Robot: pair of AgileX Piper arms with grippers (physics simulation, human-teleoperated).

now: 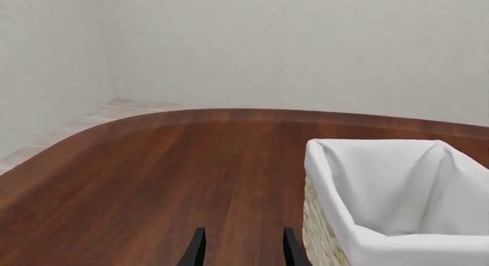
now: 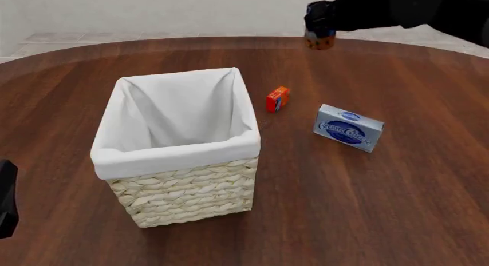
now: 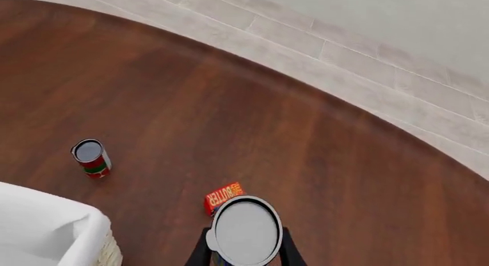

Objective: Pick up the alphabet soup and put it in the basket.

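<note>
Gripping the alphabet soup (image 3: 246, 230) by its sides between both fingers, the right gripper (image 2: 320, 34) holds the can upright and clear of the table (image 2: 397, 209) at about one o'clock in the front view, probably so it can clear the basket's rim. From there the basket (image 2: 185, 193) lies toward seven o'clock, with the butter box (image 2: 277, 99) between. Idle by the basket, the left gripper (image 1: 243, 249) has its fingers apart and empty.
</note>
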